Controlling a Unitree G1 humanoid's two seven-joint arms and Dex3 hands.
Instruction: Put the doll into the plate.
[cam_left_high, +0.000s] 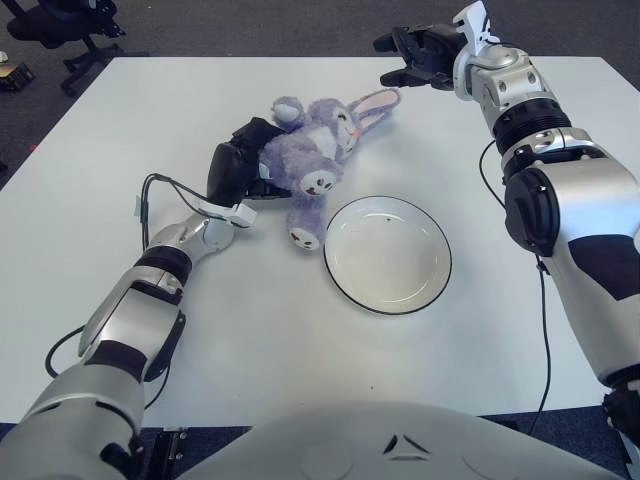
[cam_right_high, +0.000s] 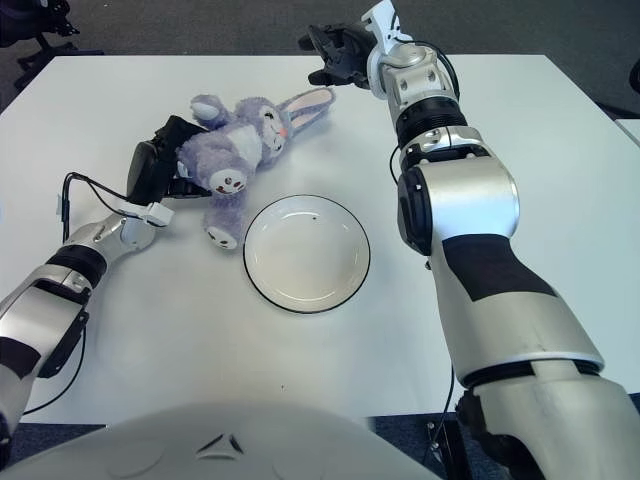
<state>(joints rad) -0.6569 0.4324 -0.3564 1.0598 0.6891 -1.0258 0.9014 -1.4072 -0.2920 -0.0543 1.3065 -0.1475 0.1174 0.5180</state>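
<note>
Left hand clamps the purple doll, lifted beside the empty plate; placing remains. Right hand hovers apart, fingers spread.

A purple rabbit doll lay on its back, just left of and beyond an empty, dark-rimmed white plate
</note>
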